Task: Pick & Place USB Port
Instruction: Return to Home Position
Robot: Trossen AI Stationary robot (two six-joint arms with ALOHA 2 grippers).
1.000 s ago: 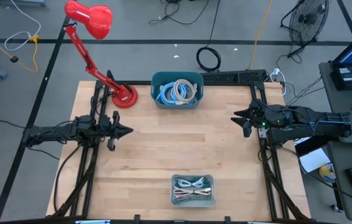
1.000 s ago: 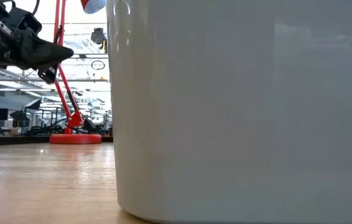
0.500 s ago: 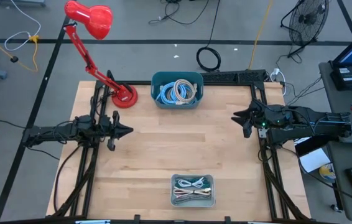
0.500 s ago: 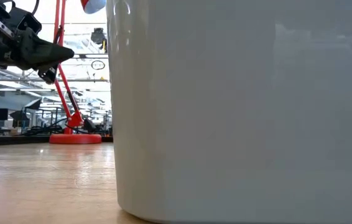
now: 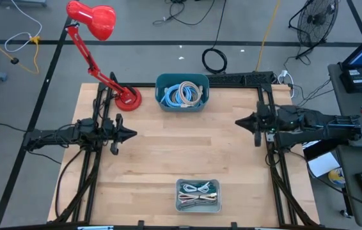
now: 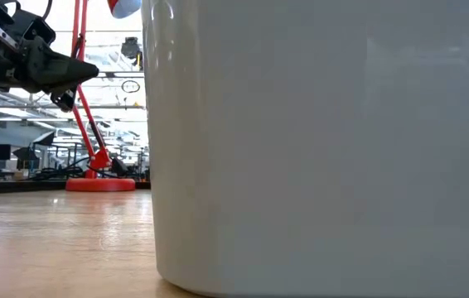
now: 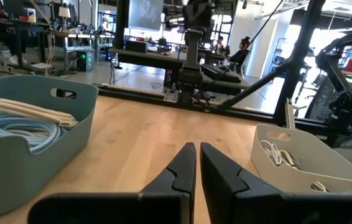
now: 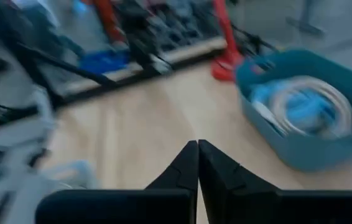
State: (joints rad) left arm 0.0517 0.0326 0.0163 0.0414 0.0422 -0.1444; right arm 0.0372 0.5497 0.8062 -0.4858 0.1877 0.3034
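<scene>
A: High view. What moves?

B: Only the right arm. The right gripper reaches slightly further in over the table than half a second ago, and its wrist looks turned, so the tip reads as one narrow point. The left gripper sits where it was, above the left edge.

A: Cargo?

B: Nothing in either tool. The white charger cable lies coiled in the gray bin at the near edge. The green bin at the far edge holds blue and white cables. The red lamp stands beside it.

A: Low view.

B: The gray bin wall fills most of it. The left gripper hangs high, well clear of the wood, same as before.

A: Left wrist view.

B: Fingers pressed together with nothing between them. Green bin to one side, gray bin to the other, both apart from the tool.

A: Right wrist view.

B: Fingers also together, nothing held. Green bin in sight, not touched.

A: Reading?

B: Judgement: sorting looks finished, and the right arm is settling into its rest pose. No loose part shows on the table.
</scene>
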